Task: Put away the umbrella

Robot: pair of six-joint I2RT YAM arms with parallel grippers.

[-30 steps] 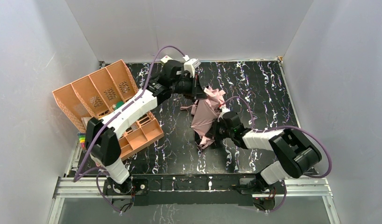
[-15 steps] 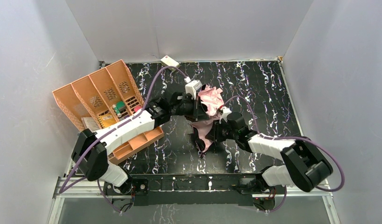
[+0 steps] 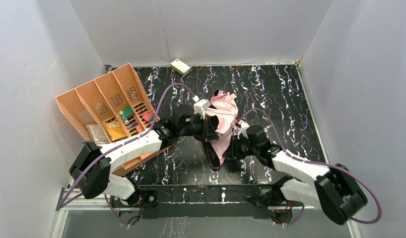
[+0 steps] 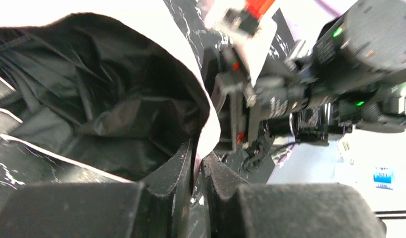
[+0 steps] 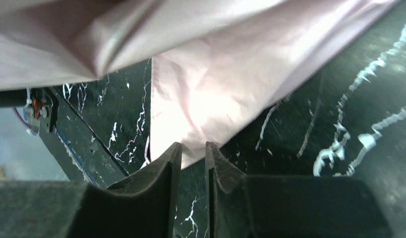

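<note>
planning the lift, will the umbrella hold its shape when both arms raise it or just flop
Probably floppy: the umbrella lies crumpled, its fabric sagging in folds from where the left end effector pinches an edge. Likely light for its size, as it is mostly thin cloth. The shiny pink side may slip from the narrow pinch of the left end effector.

The umbrella (image 3: 222, 106) was shiny pale pink on one face and black on the other. The desk (image 3: 280, 94) was black, streaked with white marble-like veins. The rack (image 3: 87, 96) was peach-orange, and the little box (image 3: 180, 66) cream. The left arm (image 3: 134, 144) and right arm (image 3: 295, 166) were white and black, with purple cables (image 3: 166, 94). The left pincer (image 4: 197, 161) and right pincer (image 5: 192, 151) were matte black.
</note>
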